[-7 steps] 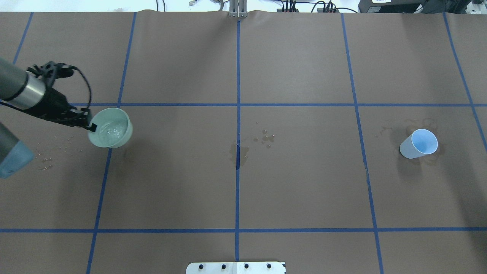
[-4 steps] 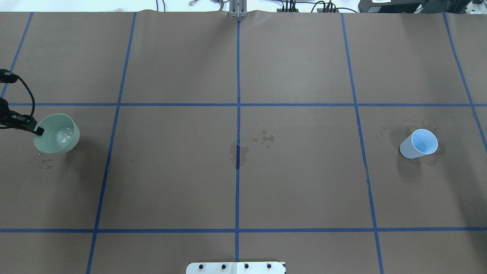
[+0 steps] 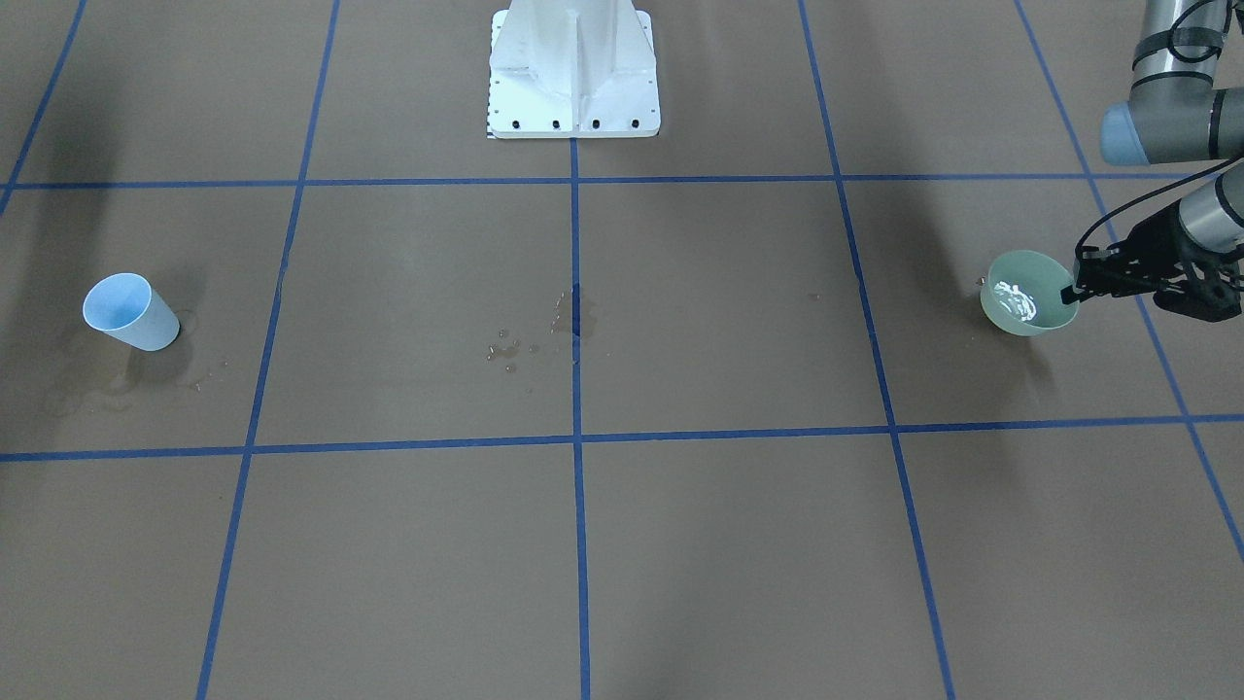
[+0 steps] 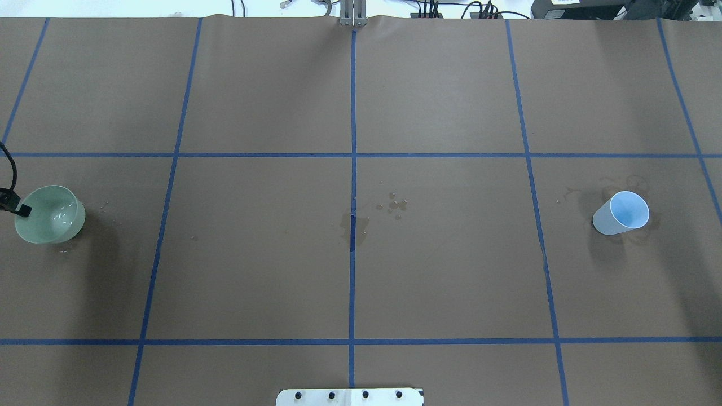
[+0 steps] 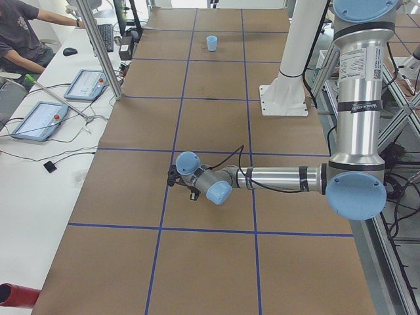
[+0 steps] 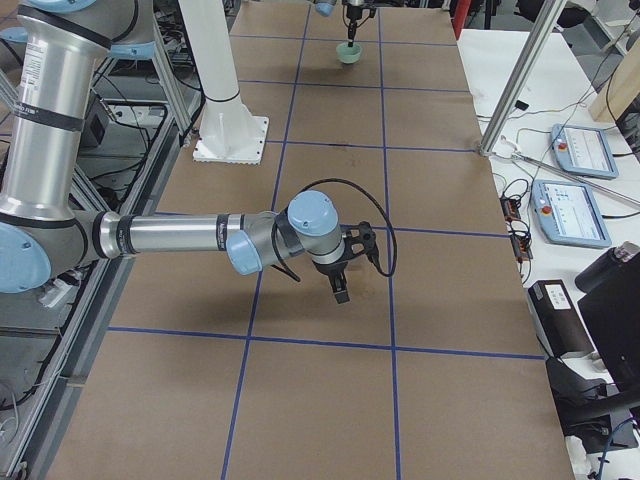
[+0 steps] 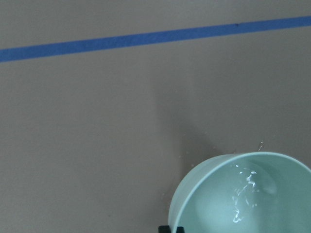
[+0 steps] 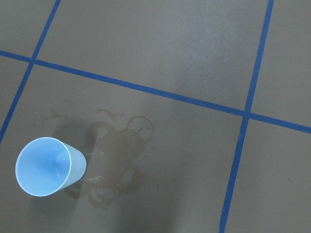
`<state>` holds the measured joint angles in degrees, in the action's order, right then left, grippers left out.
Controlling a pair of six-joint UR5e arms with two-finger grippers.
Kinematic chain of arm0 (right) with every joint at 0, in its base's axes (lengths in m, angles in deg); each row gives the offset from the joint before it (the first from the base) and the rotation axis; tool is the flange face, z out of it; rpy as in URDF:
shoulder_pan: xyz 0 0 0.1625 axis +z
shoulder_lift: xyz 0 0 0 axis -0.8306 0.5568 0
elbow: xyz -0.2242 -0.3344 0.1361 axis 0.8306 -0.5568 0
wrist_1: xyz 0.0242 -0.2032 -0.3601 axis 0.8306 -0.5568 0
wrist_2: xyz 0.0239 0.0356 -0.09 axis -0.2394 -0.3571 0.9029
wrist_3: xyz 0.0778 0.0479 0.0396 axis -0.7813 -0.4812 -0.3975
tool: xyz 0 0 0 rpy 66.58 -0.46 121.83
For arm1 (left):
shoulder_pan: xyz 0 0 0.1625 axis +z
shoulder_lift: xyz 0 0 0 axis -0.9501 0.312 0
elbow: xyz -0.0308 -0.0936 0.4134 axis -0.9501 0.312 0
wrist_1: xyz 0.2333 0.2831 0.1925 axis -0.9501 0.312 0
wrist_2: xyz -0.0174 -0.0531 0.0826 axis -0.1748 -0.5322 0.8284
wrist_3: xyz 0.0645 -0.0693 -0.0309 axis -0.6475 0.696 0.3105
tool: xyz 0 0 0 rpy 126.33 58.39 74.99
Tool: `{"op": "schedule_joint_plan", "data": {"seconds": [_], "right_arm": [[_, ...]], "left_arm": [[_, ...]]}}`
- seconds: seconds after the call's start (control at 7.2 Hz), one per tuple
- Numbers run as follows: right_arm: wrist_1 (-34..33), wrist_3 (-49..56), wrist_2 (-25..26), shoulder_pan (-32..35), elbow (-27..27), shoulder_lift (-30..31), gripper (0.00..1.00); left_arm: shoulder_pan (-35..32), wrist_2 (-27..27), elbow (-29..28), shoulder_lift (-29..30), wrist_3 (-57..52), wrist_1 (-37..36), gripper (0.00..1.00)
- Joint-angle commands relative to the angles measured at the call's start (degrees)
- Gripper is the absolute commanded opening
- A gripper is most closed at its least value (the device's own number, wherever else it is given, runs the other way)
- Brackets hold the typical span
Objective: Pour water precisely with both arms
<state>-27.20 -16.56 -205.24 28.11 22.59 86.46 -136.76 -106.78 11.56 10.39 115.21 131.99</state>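
Observation:
My left gripper [image 3: 1074,290] is shut on the rim of a pale green bowl [image 3: 1020,303] at the table's left end. The bowl is upright and low, and I cannot tell whether it touches the paper. The water [image 7: 245,194] shows as white glints inside the bowl [image 7: 272,204]. In the overhead view the bowl [image 4: 49,214] is at the left edge with the gripper [image 4: 22,211] on its rim. A light blue cup [image 4: 620,213] stands empty at the far right and also shows in the right wrist view [image 8: 48,166]. My right gripper [image 6: 340,290] hangs over the paper, and it is open.
Droplets [image 4: 395,205] and a dark wet stain [image 4: 354,225] lie at mid-table. Dried water rings [image 8: 116,160] surround the blue cup. The white pedestal base [image 3: 573,68] stands at the robot's edge. Tablets [image 5: 52,111] and an operator are beside the table.
My left gripper has carried the green bowl leftwards, from near the left grid line to the table's left edge. The blue cup has not moved.

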Motion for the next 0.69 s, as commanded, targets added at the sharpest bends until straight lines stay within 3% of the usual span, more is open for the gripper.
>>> {"op": "schedule_joint_plan", "data": {"seconds": [0.0,0.14,0.28,0.42,0.56], "right_arm": [[0.0,-0.2,0.0,0.0,0.2,0.2,0.99],[0.0,-0.2,0.0,0.0,0.2,0.2,0.99],[0.0,-0.2,0.0,0.0,0.2,0.2,0.99],[0.0,-0.2,0.0,0.0,0.2,0.0,0.99],[-0.6,-0.2,-0.1,-0.1,-0.3,-1.0,0.99]], "left_arm": [[0.1,0.3,-0.9,-0.3,0.0,0.4,0.29],[0.1,0.3,-0.8,-0.3,0.0,0.4,0.48],[0.0,0.3,-0.4,-0.1,0.2,0.4,0.83],[-0.2,0.1,0.6,0.4,0.9,0.2,0.99],[-1.7,0.5,3.3,0.6,1.6,-0.7,0.99]]}}
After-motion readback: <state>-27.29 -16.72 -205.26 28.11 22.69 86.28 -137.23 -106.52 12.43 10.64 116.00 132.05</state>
